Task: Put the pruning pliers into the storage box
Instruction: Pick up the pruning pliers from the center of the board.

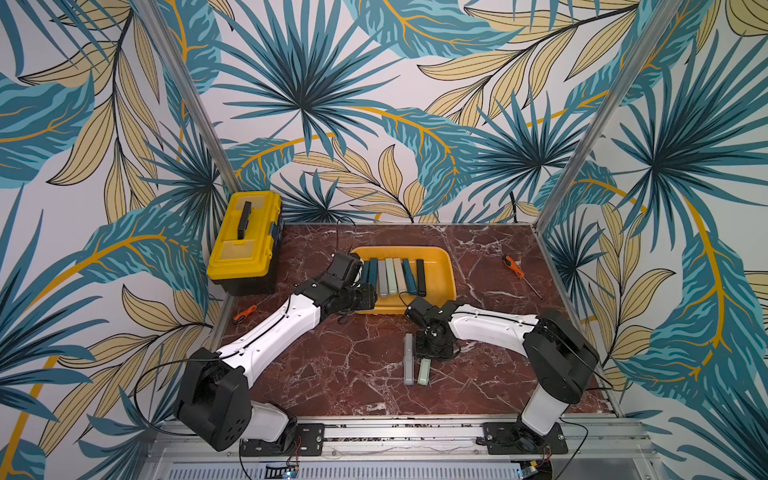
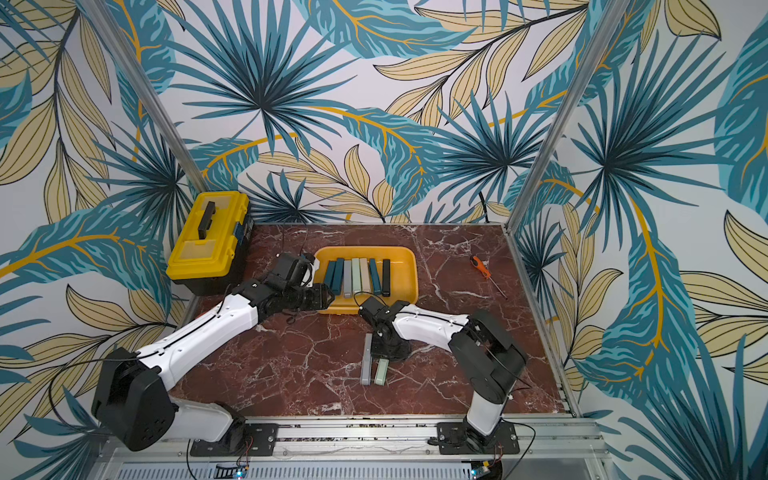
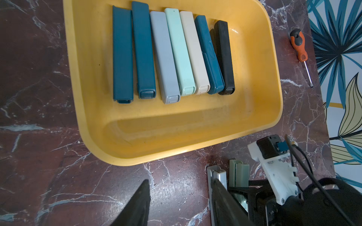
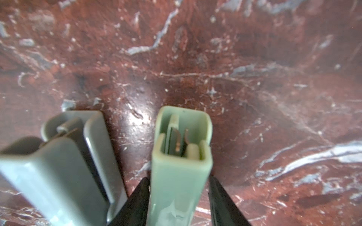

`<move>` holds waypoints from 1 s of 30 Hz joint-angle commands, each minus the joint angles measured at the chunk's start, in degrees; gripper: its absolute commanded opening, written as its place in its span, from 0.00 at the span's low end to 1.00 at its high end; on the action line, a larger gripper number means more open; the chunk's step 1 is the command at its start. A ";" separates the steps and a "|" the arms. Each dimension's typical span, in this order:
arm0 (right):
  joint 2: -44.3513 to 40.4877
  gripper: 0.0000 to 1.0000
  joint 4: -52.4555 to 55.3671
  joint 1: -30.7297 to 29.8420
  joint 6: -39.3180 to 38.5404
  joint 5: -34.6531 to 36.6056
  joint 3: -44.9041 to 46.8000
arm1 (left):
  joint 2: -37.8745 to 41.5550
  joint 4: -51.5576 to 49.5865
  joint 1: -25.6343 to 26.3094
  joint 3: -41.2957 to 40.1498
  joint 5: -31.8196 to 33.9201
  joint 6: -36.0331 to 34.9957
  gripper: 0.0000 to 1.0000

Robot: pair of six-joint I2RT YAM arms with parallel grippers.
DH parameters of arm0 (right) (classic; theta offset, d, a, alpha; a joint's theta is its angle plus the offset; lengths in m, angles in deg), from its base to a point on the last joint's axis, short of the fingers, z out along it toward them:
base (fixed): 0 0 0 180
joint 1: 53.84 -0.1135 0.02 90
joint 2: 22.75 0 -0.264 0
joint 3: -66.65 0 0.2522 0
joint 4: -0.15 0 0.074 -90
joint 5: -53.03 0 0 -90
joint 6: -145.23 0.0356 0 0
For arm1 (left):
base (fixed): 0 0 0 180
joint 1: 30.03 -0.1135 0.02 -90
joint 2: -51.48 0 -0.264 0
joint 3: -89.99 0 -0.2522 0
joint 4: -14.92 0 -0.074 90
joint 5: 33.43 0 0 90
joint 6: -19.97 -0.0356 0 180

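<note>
Several pruning pliers [image 1: 392,276] [image 3: 172,54] lie side by side in the orange-yellow storage box [image 1: 446,266] [image 3: 137,158]: dark teal, grey, pale green, beige and black. In front of the box, two more lie on the marble, a grey one [image 1: 409,359] [image 4: 58,166] and a pale green one [image 1: 424,372] [image 4: 180,172]. My right gripper [image 4: 179,180] points down, its black fingers open on both sides of the pale green piece. My left gripper [image 3: 180,181] [image 1: 368,297] is open with nothing between its fingers, by the box's front left corner.
A yellow lidded toolbox [image 1: 245,241] stands at the back left. An orange-handled screwdriver [image 1: 519,276] lies right of the box. A small orange-handled tool [image 1: 245,312] lies by the left edge. Metal posts and patterned walls close in the table.
</note>
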 commanded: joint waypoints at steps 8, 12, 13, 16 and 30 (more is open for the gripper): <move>0.51 0.33 0.09 -0.29 -1.11 -0.80 -0.14 | 1.17 -0.46 -0.32 -0.16 0.85 -0.73 0.52; -1.57 0.31 5.05 -0.29 -3.65 2.05 -4.00 | 1.29 -0.48 -0.29 -0.25 1.37 -0.53 0.52; -2.34 0.31 6.23 -0.29 -4.48 3.08 -5.18 | 1.26 -0.45 -0.29 -0.22 1.59 -0.46 0.52; -3.99 0.31 9.61 -0.20 -7.48 6.17 -9.18 | 1.22 -0.95 -0.29 0.36 1.68 -0.63 0.52; 4.48 0.31 17.40 8.91 -28.52 9.93 -36.81 | 1.83 -1.85 -0.47 1.18 3.22 0.22 0.52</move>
